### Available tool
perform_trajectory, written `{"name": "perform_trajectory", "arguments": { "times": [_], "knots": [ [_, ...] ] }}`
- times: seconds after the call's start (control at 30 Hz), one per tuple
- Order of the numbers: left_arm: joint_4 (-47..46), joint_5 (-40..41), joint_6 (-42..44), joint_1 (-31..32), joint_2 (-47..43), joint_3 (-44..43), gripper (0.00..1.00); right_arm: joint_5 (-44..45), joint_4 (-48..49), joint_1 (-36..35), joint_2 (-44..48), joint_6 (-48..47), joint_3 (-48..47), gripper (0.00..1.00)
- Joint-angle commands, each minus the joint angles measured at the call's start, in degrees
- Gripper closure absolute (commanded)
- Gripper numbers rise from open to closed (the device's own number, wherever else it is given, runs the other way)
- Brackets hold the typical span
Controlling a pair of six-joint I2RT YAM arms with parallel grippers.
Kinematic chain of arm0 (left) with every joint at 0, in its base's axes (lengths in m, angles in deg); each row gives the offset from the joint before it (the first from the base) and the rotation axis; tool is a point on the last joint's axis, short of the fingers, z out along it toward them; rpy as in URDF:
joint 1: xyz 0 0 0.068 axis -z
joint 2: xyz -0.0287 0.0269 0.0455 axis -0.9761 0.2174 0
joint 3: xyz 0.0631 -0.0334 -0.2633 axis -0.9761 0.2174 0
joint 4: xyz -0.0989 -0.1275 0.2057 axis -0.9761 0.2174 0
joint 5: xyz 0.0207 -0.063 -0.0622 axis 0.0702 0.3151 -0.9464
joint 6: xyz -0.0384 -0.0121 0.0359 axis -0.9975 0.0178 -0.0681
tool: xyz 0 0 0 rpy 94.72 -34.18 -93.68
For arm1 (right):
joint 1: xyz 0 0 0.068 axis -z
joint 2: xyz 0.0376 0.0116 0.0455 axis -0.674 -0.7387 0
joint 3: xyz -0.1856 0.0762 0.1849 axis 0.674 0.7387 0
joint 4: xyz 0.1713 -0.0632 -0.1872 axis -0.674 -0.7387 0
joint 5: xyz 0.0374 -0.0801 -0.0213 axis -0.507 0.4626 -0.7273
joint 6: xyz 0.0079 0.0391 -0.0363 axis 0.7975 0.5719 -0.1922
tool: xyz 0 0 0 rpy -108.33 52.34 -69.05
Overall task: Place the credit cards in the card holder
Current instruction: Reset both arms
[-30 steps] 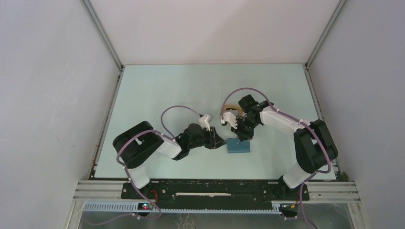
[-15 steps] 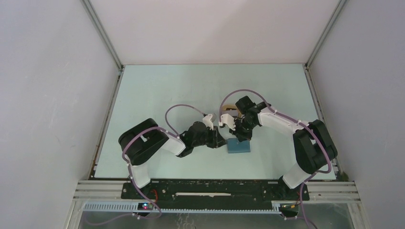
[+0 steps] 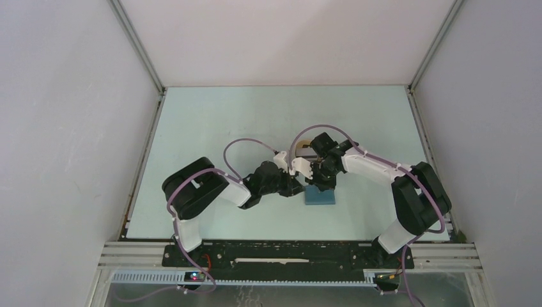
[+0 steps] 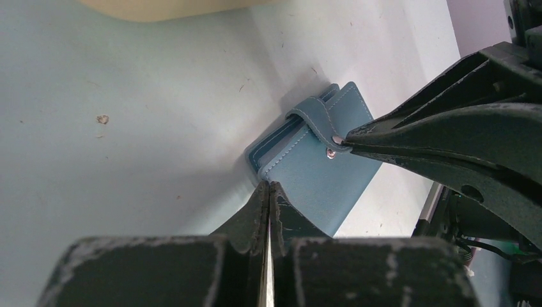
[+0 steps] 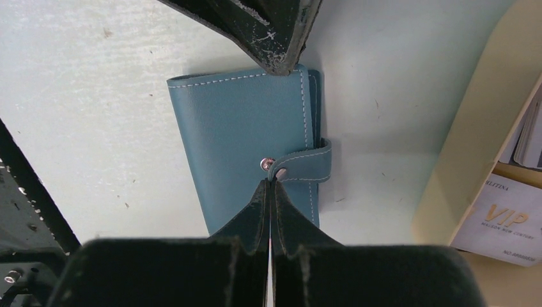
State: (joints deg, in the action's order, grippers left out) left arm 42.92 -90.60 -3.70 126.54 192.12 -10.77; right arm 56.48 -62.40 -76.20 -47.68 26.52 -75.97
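The card holder (image 3: 319, 196) (image 4: 319, 185) (image 5: 240, 137), a teal-blue wallet, lies folded flat on the table. Its snap tab (image 5: 303, 165) is off its stud and slightly lifted. My right gripper (image 5: 269, 182) (image 3: 321, 183) is shut, its tips against the tab's free end beside the stud. My left gripper (image 4: 268, 184) (image 3: 300, 189) is shut too, its tips touching the holder's edge near a corner, with nothing between them. The credit cards (image 5: 502, 220) lie in the beige tray (image 5: 457, 166); a whitish one reads VIP.
The beige tray (image 3: 307, 143) sits just behind the holder, mostly hidden under the right arm in the top view; its edge (image 4: 172, 7) shows at the top of the left wrist view. Both arms meet closely over the holder. White walls enclose the table.
The left arm has slid right up to the holder and its jaws have closed. The right gripper has shifted a little left and nearer, staying shut.
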Motion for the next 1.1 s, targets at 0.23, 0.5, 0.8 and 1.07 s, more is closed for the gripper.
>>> {"name": "perform_trajectory", "arguments": {
  "times": [0.23,0.5,0.8,1.07],
  "knots": [
    [-0.58,-0.31,0.65,-0.31,0.97,-2.28,1.00,4.08,0.39,-3.27,4.72,-2.17,1.28,1.00],
    [-1.37,-0.88,0.56,-0.37,1.10,-2.10,1.00,7.49,0.76,-6.23,2.18,-2.26,1.66,1.00],
    [-2.73,-1.53,0.15,-0.51,0.94,-1.37,1.00,9.65,0.34,-7.54,2.14,-2.61,1.90,1.00],
    [-3.65,-1.73,-0.21,-0.64,0.84,-0.96,1.00,12.11,0.45,-9.18,1.92,-3.13,2.54,1.00]
  ]
}}
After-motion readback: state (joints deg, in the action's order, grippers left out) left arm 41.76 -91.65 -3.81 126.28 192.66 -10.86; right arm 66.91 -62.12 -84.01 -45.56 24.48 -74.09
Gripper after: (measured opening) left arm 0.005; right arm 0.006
